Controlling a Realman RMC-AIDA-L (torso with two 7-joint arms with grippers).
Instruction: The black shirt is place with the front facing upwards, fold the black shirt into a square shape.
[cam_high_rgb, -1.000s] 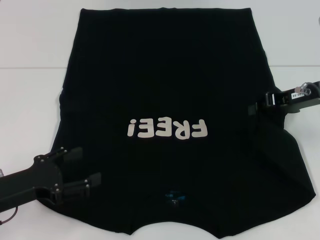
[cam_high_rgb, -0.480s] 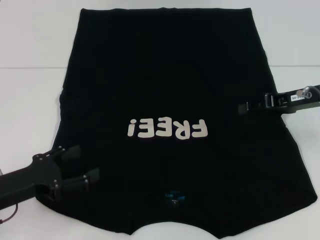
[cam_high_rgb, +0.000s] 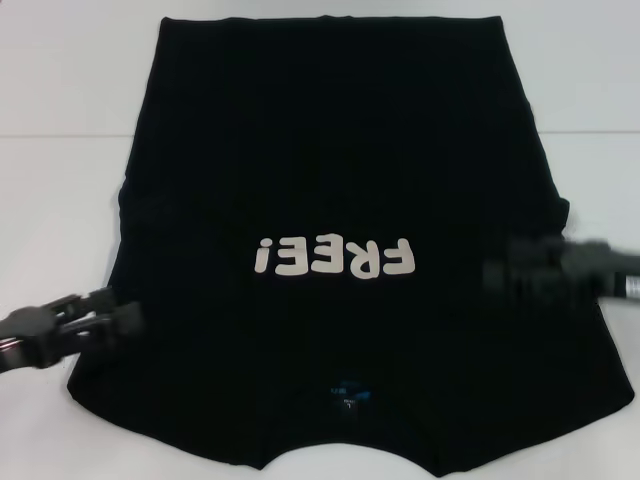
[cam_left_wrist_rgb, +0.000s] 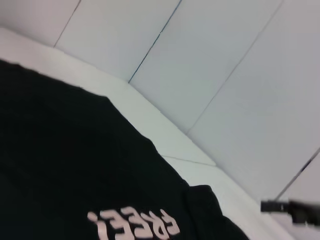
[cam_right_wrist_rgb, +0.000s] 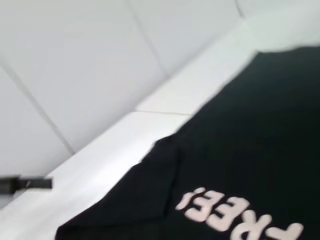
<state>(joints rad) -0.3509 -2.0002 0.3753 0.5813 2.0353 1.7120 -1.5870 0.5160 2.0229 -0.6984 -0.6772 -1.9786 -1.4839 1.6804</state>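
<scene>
Since the earlier frame: left gripper (cam_high_rgb: 125, 318) drawn back to the left sleeve edge; right gripper (cam_high_rgb: 500, 272) raised, blurred, over the right sleeve. Black shirt (cam_high_rgb: 330, 160) laid flat on the desk (cam_high_rgb: 60, 200), collar nearest, long axis running away, between both arms. State of both jaws: cannot be told.

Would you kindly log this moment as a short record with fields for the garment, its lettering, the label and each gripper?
garment: large black cloth T-shirt lying flat on the white table, front up
lettering: white "FREE!" print on the chest
label: small blue neck label, near side
left gripper: at the shirt's left edge
right gripper: over the shirt's right side
</scene>
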